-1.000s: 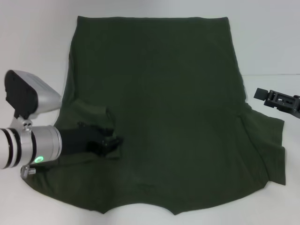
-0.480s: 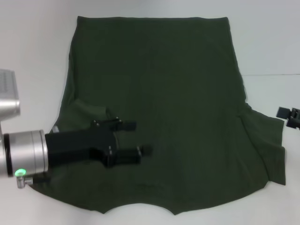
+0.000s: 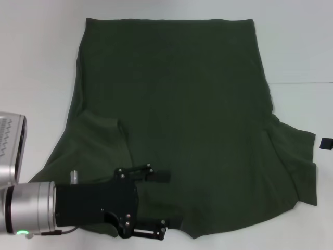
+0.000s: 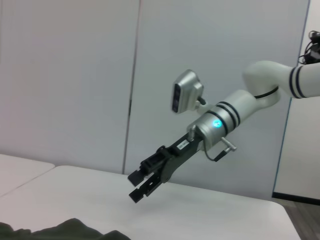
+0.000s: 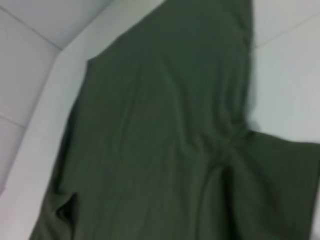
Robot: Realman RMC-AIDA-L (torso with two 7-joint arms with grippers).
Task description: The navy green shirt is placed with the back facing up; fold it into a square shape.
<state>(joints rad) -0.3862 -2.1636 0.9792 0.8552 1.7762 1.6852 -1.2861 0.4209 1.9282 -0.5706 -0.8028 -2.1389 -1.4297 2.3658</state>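
The navy green shirt (image 3: 177, 104) lies spread flat on the white table, hem at the far side. Its left sleeve (image 3: 99, 138) is folded inward onto the body, while the right sleeve (image 3: 294, 166) lies spread out. My left gripper (image 3: 165, 200) hovers open and empty above the shirt's near left edge. Only a black tip of my right gripper (image 3: 326, 144) shows at the head view's right edge, off the cloth. In the left wrist view the right gripper (image 4: 136, 186) hangs above the table with its fingers parted and nothing between them. The shirt (image 5: 165, 135) fills the right wrist view.
The white table (image 3: 36, 62) shows as bare strips to the left, right and far side of the shirt. A seam in the tabletop (image 3: 302, 83) runs to the right of the cloth. Pale wall panels (image 4: 75, 75) stand behind the table.
My left gripper let go of the folded sleeve, opened, and drew back toward the near edge, rising closer to the camera. The right gripper slid right, almost out of the head view.
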